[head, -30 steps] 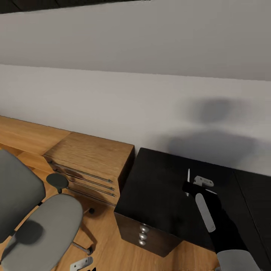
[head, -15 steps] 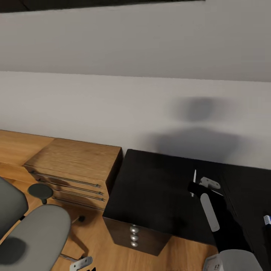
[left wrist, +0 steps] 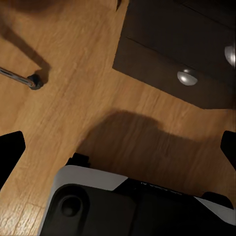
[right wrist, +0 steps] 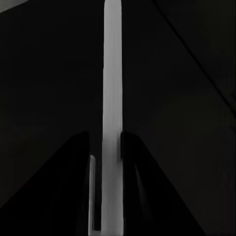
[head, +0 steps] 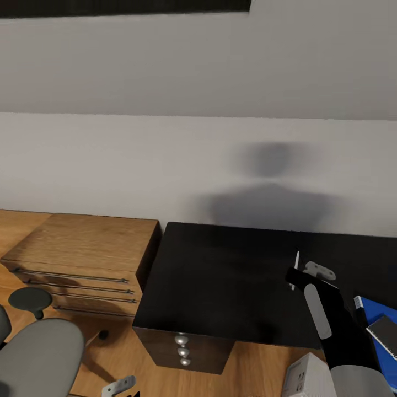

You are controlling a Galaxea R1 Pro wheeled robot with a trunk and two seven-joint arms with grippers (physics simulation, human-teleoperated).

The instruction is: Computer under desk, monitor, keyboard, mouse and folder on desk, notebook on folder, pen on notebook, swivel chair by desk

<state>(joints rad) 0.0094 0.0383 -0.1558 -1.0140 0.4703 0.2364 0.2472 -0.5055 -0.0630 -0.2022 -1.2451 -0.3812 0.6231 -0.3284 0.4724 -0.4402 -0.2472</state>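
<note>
Pen (right wrist: 112,98) in right gripper (head: 298,274) (closed) — over desk (head: 220,275) top.

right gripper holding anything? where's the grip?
Yes: the right gripper is shut on the pen, a thin white stick, near one end; the rest juts out over the desk.

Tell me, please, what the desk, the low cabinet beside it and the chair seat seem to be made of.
The desk looks like black lacquered board: smooth and faintly glossy, with silver metal-like knobs. The low cabinet shows light wood grain, probably veneer, and thin metal bar handles. The swivel chair seat looks like matte grey padded fabric, though the render leaves that open.
</note>
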